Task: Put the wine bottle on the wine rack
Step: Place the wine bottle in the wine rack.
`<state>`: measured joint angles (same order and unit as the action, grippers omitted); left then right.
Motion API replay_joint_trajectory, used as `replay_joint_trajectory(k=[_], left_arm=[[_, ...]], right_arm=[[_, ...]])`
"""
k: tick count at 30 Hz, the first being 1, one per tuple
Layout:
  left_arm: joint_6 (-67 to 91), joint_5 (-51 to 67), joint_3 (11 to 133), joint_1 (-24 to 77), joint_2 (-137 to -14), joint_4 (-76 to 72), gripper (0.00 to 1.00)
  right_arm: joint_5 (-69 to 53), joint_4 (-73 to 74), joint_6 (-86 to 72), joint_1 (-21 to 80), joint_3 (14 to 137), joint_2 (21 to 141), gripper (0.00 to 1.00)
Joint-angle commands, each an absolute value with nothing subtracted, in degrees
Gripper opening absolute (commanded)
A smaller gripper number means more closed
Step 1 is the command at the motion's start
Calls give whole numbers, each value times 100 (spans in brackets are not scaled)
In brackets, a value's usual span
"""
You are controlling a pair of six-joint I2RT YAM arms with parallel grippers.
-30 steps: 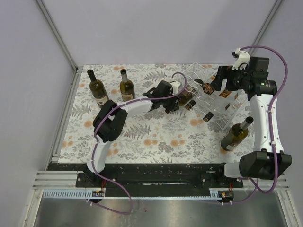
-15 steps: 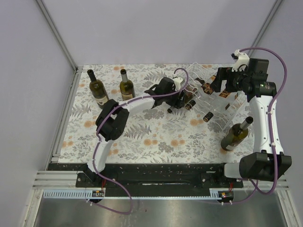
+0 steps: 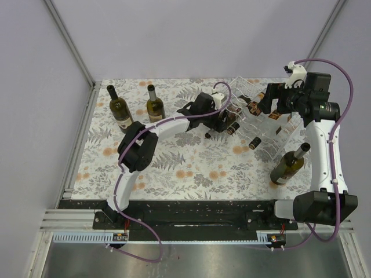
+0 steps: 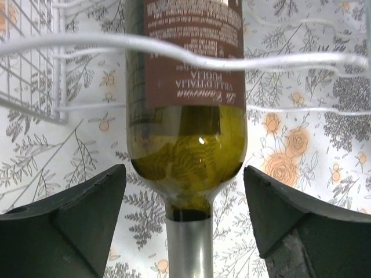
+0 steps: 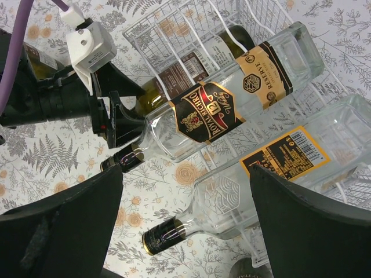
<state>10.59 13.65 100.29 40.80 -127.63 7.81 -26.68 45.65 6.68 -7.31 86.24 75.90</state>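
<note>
A green wine bottle (image 4: pixel 185 145) with a brown label lies on its side in a cradle of the white wire wine rack (image 4: pixel 58 43), its silver-foiled neck pointing at the left wrist camera. My left gripper (image 4: pixel 184 191) stands open astride that neck, with a gap between each finger and the glass. In the top view the left gripper (image 3: pixel 222 120) is at the left end of the rack (image 3: pixel 278 139). My right gripper (image 3: pixel 272 105) hovers open over the rack and holds nothing. From the right wrist, the same wine bottle (image 5: pixel 174 75) lies beyond two clear bottles.
Two green bottles (image 3: pixel 120 109) (image 3: pixel 155 105) stand upright at the back left of the floral table. Another green bottle (image 3: pixel 288 165) rests by the right arm in front of the rack. A clear bottle with a black label (image 5: pixel 203 119) and another with an orange label (image 5: pixel 261 168) lie in the rack.
My left gripper has slid slightly right toward the rack and opened, letting go of the wine bottle's neck. The bottle stays in its cradle. The right arm has barely moved.
</note>
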Motion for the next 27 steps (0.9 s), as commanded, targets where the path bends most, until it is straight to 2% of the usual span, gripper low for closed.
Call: replay_joint_trajectory(k=[1, 14, 22, 27], left_arm=[[888, 1327, 9766, 4017, -12148, 712, 89], [467, 1827, 8509, 3832, -10417, 1273, 94], [-1650, 1565, 8402, 3788, -8976, 3241, 93], [-2837, 1372, 8797, 3797, -8272, 4559, 94]], right_arm=[[-2795, 4447, 756, -765, 8596, 7409, 98], [-2918, 4535, 835, -765, 8508, 7260, 98], [-3242, 4501, 1046, -765, 8359, 6997, 99], [-3515, 3930, 485, -765, 8130, 6759, 99]])
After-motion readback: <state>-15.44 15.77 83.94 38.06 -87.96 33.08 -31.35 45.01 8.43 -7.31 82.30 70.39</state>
